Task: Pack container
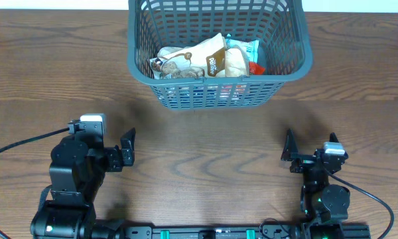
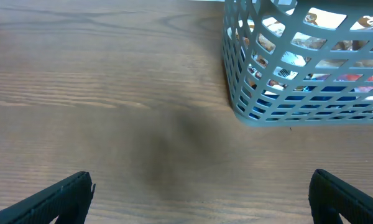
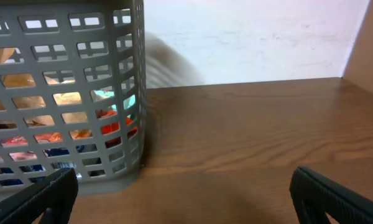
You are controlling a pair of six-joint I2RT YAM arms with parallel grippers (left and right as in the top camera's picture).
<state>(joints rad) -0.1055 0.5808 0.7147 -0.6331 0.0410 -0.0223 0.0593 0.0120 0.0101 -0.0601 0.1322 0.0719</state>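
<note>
While both hands hover well above the dark brown wood-grain tabletop (image 1: 205, 153), neither holds anything. The left hand (image 1: 129, 148) stands wide, and its wrist view shows two black fingers (image 2: 68, 193) far apart with only bare wood between them. The right hand (image 1: 289, 153) is spread just as wide and is equally empty, its fingers (image 3: 326, 196) at the lower corners of its own view.

The container (image 1: 219, 78), a large dark grey plastic basket with lattice-grid sides and a thick rim, sits upright on the tabletop ahead of both hands and well apart from each. It lies forward and to the right of the left hand and forward and to the left of the right hand. Its rounded near corner (image 3: 137, 93) fills the left part of the right wrist view.

Snack packets lie piled inside it. A tan and brown packet (image 1: 211, 61) on top carries pale printing on a brown band, too small to read. Beside it are a white packet with brown pictures (image 1: 176, 65), a pale blue packet (image 1: 244, 48) and a red packet (image 1: 255, 68). Through the lattice, the left wrist view catches a white label with dark letters (image 2: 368, 22), cropped and illegible.
</note>
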